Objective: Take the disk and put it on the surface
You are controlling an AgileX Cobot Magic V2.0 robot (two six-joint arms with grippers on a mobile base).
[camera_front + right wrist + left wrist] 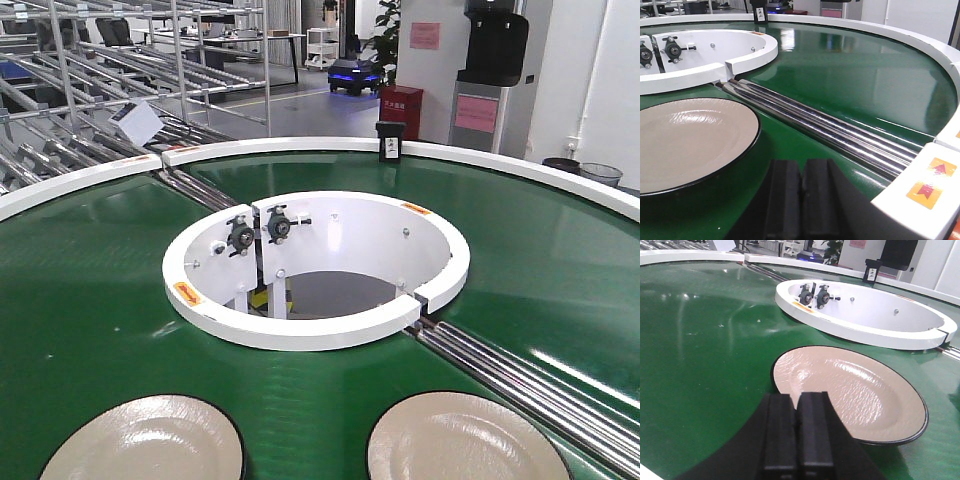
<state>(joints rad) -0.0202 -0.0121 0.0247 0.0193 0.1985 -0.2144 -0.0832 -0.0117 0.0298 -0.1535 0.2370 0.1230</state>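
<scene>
While closed, left hand (797, 401) behind disk (855, 390).

Belt: a shiny green curved conveyor belt (90, 270) that runs around a white ring (300, 335).
Left plate: a cream plate with a black rim (850, 390), flat on the belt, just in front of the left gripper (797, 400) and a bit to its right.
Right plate: the same kind of plate (685, 140), flat on the belt, in front of the right gripper (801, 165) and to its left.
Rollers: shiny steel rollers (830, 130) cross the belt, in front of the right gripper and to its right.
</scene>
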